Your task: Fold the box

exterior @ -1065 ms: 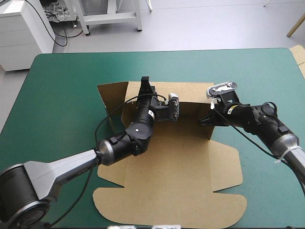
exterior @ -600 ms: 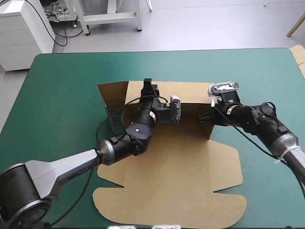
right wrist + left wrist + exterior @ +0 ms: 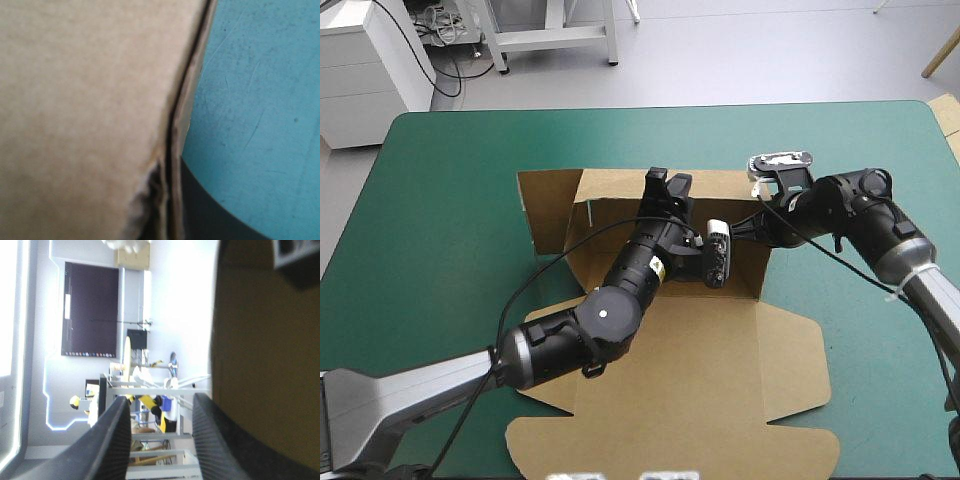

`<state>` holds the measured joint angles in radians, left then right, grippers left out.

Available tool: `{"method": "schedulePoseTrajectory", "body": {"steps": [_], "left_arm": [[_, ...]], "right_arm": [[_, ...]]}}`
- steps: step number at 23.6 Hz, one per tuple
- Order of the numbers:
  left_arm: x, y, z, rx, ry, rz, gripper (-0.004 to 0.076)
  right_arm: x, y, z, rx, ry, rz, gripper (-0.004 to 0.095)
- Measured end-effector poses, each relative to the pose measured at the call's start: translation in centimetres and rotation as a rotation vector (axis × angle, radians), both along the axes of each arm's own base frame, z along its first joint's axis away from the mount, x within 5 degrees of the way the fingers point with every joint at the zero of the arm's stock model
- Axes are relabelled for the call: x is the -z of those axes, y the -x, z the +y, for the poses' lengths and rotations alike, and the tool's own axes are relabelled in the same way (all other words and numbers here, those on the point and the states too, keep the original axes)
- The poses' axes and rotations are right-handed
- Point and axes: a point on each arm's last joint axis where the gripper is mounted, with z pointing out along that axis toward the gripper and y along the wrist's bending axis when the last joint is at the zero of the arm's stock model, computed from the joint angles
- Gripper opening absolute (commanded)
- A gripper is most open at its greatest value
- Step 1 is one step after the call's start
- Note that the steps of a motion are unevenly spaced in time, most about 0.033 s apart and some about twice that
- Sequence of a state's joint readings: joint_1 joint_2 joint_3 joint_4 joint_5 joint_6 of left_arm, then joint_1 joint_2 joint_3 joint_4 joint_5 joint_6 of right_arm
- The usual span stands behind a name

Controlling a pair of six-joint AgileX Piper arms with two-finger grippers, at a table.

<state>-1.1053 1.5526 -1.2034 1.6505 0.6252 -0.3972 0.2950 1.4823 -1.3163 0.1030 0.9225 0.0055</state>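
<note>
At the centre of the tabletop point(image 3: 450, 200), on its teal-green cover, the brown box point(image 3: 720, 370) lies half-formed, and things are moving! Since a moment ago the left gripper point(image 3: 668, 182) has lifted off the far wall point(image 3: 610, 188) and shifted a little toward 3 o'clock, with the arm driving deeper over the base. Its jaws stand released: in the wrist view the two black fingers point(image 3: 112, 440) are well apart with nothing between them, and brown board sits just beside one.

Over at 2 o'clock the right gripper point(image 3: 742, 228) has stayed nearly in place, at the corner where the far wall meets the right-hand wall point(image 3: 766, 268). Its jaws look clenched on the box: one black finger point(image 3: 210, 222) presses the board's doubled edge, and the other is hidden behind the sheet.

The 9 o'clock side flap point(image 3: 545, 210) has swung outward a touch, and the whole sheet has crept toward 9 o'clock. By the look of it, the far wall is being stood up and that 2 o'clock corner squared. Plenty is left, though: the wide lid panel point(image 3: 670, 440) at 6 o'clock lies flat, untouched.
</note>
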Motion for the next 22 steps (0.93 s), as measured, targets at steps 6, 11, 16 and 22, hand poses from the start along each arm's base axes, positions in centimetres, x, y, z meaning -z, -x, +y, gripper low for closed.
{"method": "schedulePoseTrajectory", "body": {"steps": [6, 11, 16, 22], "left_arm": [[-5.7, 1.9, 4.2, -0.056, 0.152, -0.084, -0.0001], [-6.6, -2.9, 11.7, -0.357, 0.303, 0.025, -0.0001], [-5.2, -6.6, 18.5, -0.629, 0.507, 0.208, -0.0001], [-3.7, -8.4, 24.3, -0.817, 0.718, 0.377, -0.0001]], "right_arm": [[-2.5, -1.1, 0.2, -0.015, 0.059, 0.123, -0.0001], [0.7, -4.7, 1.2, -0.014, 0.079, 0.166, -0.0002], [2.6, -8.3, 1.9, -0.021, 0.097, 0.041, 0.0020], [3.0, -9.4, 1.8, -0.037, 0.155, 0.009, 0.0279]]}}
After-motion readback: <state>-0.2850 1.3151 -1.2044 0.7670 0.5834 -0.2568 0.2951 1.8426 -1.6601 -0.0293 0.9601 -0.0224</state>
